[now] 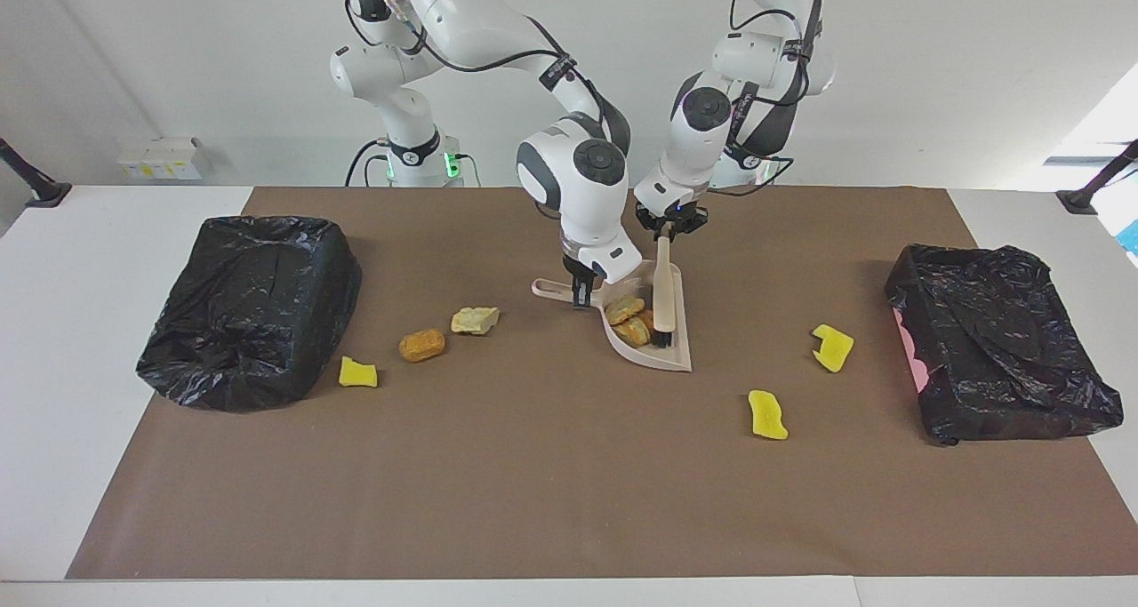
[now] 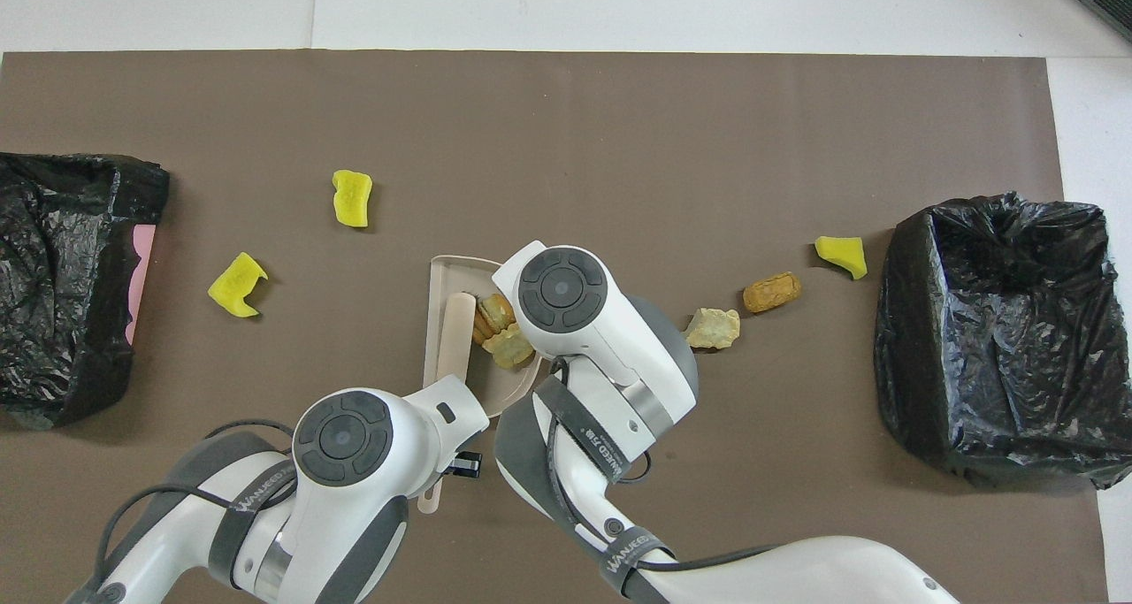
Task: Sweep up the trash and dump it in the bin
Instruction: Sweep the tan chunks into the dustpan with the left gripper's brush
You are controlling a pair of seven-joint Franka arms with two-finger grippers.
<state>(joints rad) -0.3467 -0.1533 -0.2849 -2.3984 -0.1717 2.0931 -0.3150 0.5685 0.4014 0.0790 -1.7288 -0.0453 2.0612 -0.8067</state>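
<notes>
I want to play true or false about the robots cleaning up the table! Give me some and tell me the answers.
1. Two bread chunks lie in the dustpan. True.
2. The left pincer holds the brush. True.
3. All the yellow sponge pieces are in the dustpan. False: three yellow sponge pieces lie on the brown mat.
4. The right pincer holds a black bin. False: it grips the dustpan's handle.
5. A black-lined bin stands at each end of the table. True.
</notes>
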